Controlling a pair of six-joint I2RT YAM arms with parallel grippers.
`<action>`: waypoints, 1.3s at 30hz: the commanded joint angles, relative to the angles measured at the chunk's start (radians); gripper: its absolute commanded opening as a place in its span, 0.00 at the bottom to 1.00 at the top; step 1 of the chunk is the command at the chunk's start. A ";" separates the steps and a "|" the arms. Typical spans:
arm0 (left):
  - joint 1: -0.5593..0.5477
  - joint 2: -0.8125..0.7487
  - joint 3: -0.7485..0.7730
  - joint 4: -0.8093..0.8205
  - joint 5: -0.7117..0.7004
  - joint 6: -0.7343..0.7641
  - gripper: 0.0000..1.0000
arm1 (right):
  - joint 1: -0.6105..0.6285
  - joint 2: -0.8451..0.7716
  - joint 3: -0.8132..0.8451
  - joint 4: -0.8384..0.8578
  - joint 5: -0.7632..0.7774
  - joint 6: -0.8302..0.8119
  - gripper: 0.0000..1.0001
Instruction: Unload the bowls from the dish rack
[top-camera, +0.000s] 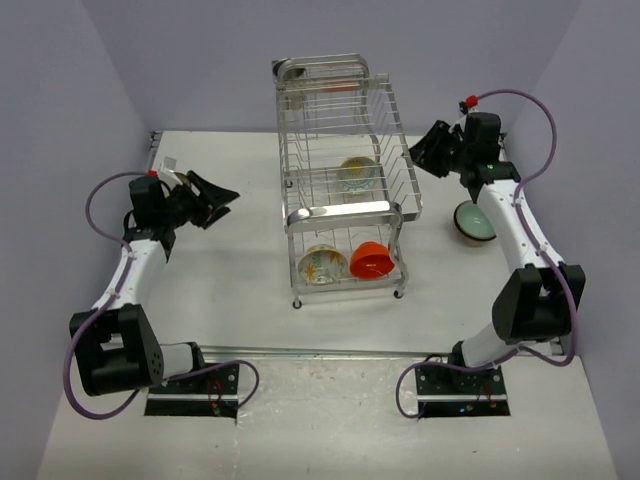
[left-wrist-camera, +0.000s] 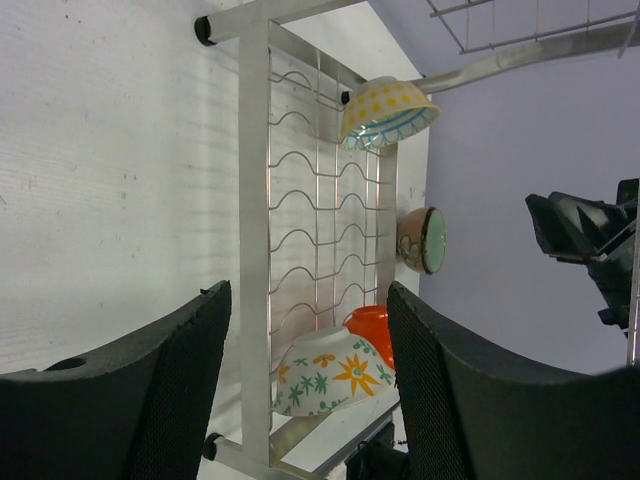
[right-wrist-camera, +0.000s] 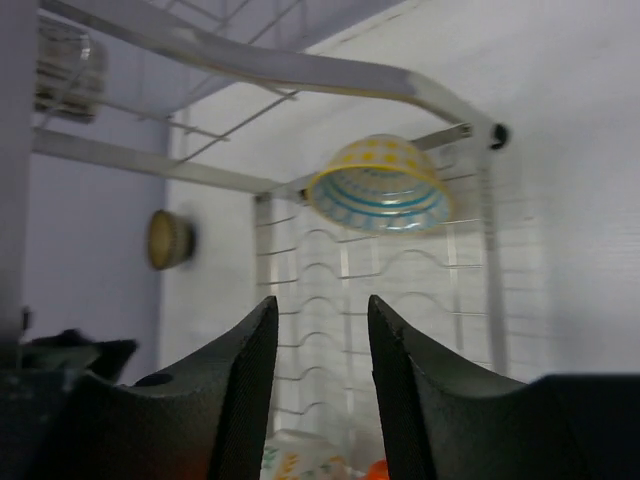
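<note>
Fencing the load at 9 and 3 o'clock, dish rack (top-camera: 345, 212) wire sides, yellow-dotted bowl (top-camera: 357, 172) on upper tier, floral bowl (top-camera: 322, 264) and orange bowl (top-camera: 371, 260) below, green bowl (top-camera: 474, 222) outside at rack's 3 o'clock, left gripper (top-camera: 225, 208) at 9 o'clock, part-open, empty, right gripper (top-camera: 420, 163) at 2 o'clock, part-open, empty.

From my feed I see a white surface (top-camera: 230, 270) boxed in by pale lavender walls (top-camera: 200, 60) on three sides. A thin metal strip (top-camera: 330, 352) runs along its near edge.
</note>
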 joint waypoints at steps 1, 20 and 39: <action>-0.004 -0.035 0.058 -0.037 -0.005 0.042 0.65 | -0.042 0.005 -0.145 0.432 -0.446 0.429 0.42; -0.004 -0.038 0.099 -0.063 -0.011 0.043 0.65 | -0.004 0.260 -0.126 0.929 -0.578 1.033 0.44; -0.004 -0.021 0.056 -0.033 0.008 0.056 0.65 | -0.050 0.256 0.005 0.052 0.023 -0.352 0.34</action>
